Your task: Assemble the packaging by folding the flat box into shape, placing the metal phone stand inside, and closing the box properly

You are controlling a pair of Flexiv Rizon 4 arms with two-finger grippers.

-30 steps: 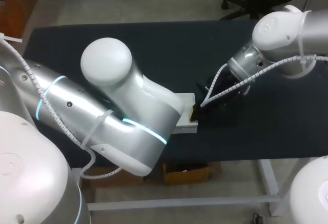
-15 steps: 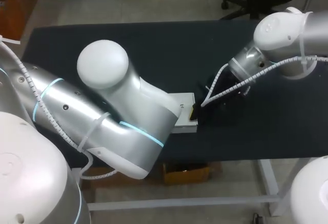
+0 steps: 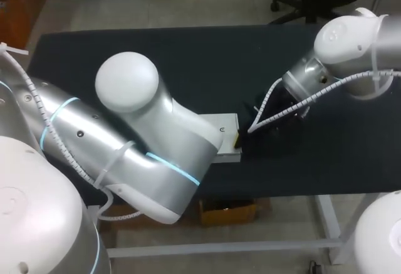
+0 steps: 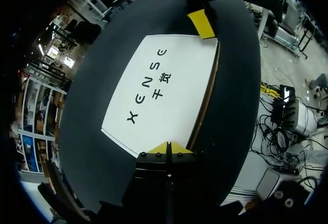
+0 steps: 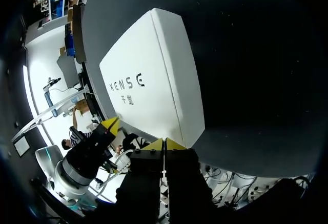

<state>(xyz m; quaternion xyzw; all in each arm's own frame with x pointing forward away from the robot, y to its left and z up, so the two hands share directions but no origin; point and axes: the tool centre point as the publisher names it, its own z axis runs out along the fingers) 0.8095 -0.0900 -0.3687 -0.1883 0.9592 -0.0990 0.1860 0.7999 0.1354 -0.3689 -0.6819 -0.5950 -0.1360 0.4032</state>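
The white box with dark print lies flat near the table's front edge; my left arm hides most of it in the head view. In the left wrist view my left gripper is shut, its yellow tips at the near edge of the box. A brown strip runs along one long side of the box. My right gripper is also shut, its tips at the opposite end of the box. Its yellow tip shows in the head view as the right gripper. No phone stand is in view.
The dark table top stretches wide behind the box and to both sides. Its front edge runs a short way in front of the box. My bulky left arm covers the table's left front.
My left arm has shifted slightly to the left, baring a little more of the box. My right arm's elbow has drifted slightly right. Both grippers stay shut at the box's ends.
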